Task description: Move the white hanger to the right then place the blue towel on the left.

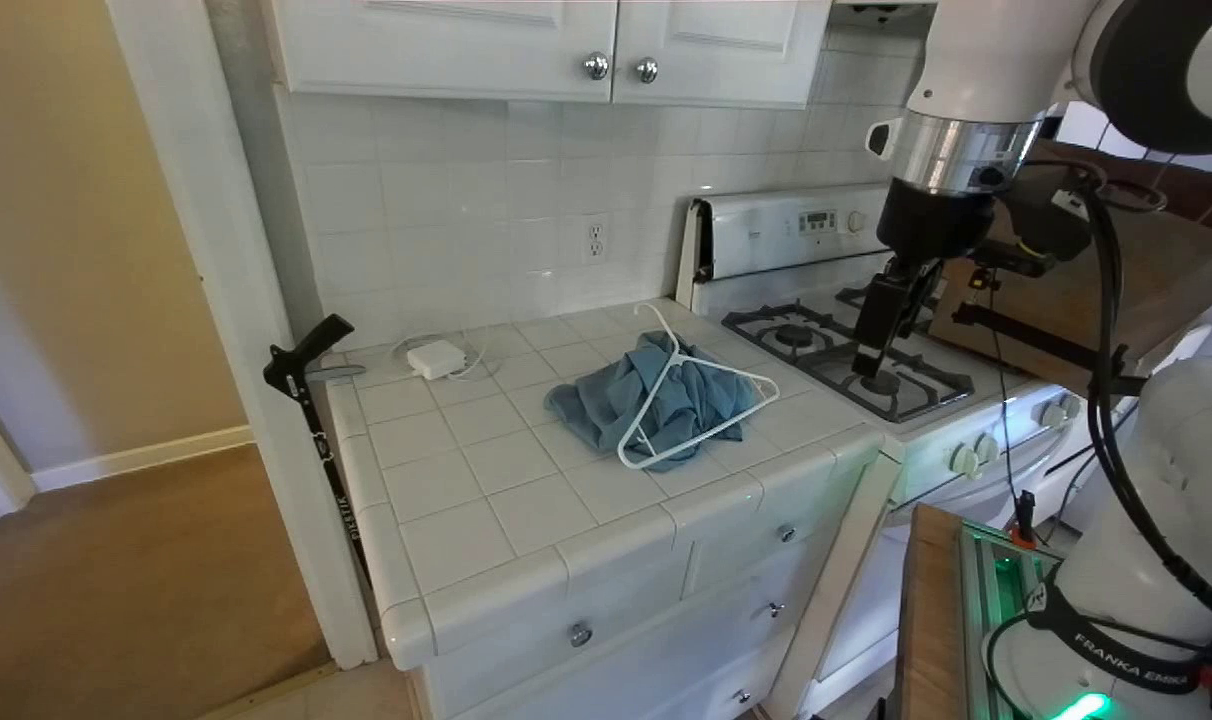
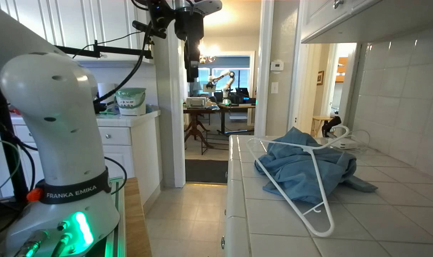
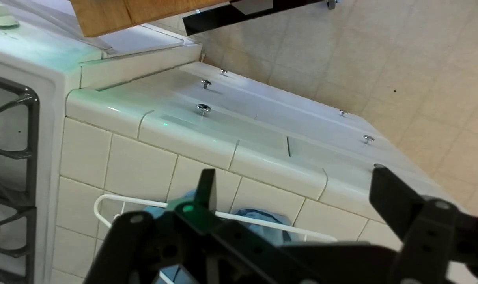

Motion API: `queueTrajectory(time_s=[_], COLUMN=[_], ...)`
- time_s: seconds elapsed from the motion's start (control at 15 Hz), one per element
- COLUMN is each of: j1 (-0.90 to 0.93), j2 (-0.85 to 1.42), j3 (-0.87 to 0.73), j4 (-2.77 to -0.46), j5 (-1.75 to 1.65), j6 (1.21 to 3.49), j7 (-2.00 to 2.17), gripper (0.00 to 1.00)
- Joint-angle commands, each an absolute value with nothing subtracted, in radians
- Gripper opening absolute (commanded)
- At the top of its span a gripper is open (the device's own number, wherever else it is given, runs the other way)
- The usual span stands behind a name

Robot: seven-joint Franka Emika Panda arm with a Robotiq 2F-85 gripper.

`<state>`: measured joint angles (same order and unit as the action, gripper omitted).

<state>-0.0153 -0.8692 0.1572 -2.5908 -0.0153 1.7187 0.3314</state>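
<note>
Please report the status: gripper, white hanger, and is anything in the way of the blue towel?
Gripper open, holding nothing. White hanger lying across blue towel on tiled counter. In the towel's way: the hanger.

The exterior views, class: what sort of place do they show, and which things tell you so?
Most likely a home kitchen: a gas stove stands beside a white-tiled countertop, and a white wall cabinet hangs above the countertop.
</note>
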Motion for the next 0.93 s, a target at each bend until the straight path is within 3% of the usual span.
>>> queueTrajectory(time_s=[0.0, 0.47, 0.87], j1=[-0.029, -0.133, -0.185], j2=[-0.859, -0.666, -0.464], j3=[0.170, 0.191, 0.068], j4=[-2.596, -2.567, -2.542], j5=[-0.035, -0.149, -0.154], j6=[1.746, 2.049, 2.383], j7=[0.341, 0.444, 0.350], gripper=[1.00, 1.00, 1.00])
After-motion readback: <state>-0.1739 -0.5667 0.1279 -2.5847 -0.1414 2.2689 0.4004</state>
